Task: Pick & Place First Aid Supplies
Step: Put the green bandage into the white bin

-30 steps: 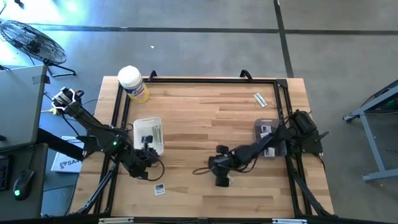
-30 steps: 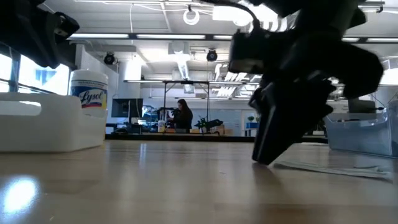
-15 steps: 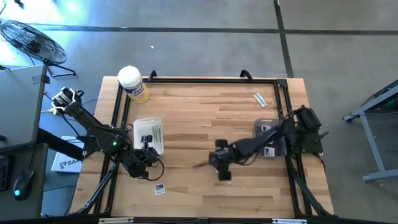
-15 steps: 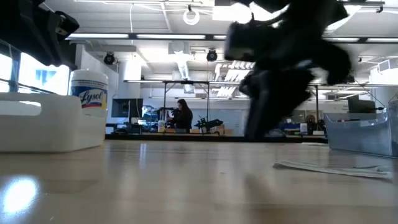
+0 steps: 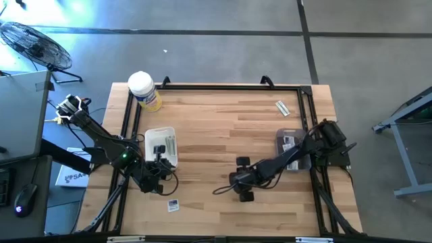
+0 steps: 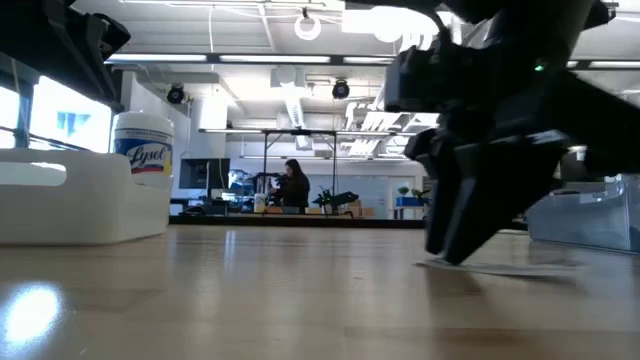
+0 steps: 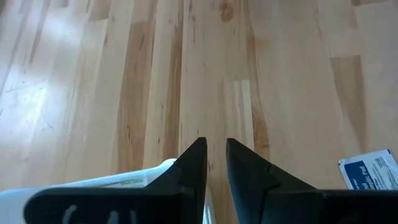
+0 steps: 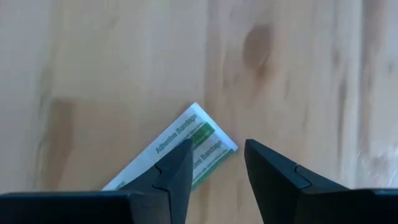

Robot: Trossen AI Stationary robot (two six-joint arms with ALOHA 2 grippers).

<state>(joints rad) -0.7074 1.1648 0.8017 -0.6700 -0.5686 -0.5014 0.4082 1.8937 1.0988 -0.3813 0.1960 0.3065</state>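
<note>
nearest the front edge of the table [image 5: 270,223] lies a white square packet [image 5: 173,206] with blue print, flat on the wood and clear of both arms; a corner of it shows in the left wrist view [image 7: 373,171]. just behind it the left gripper [image 5: 160,177] hangs at the front end of the white tray [image 5: 150,135], its two fingers [image 7: 196,165] a narrow slit apart with only bare wood showing between them, nothing held.

further right, around mid-table, the right gripper [image 5: 241,192] is low over a narrow bandage strip [image 8: 186,149]. its fingers [image 8: 177,171] stand a moderate gap apart and grip nothing; one tip overlaps the strip's edge, the green-printed end of the strip showing in the gap. the strip lies flat, its long axis slanted across the grain of the boards, the printed end pointing away from the wrist. in the low view the gripper [image 6: 460,255] is down at the tabletop with the strip [image 6: 520,268] lying flat beneath it.

behind that, the tray holds a white packet [image 5: 159,150] and pale strips [image 5: 171,145] lying lengthwise. at the right edge sits a clear bin [image 5: 290,145] with packets inside. toward the far right corner one more strip [image 5: 282,107] lies alone, slanted. at the far left corner stands a yellow canister [image 5: 144,91] with a white lid.
</note>
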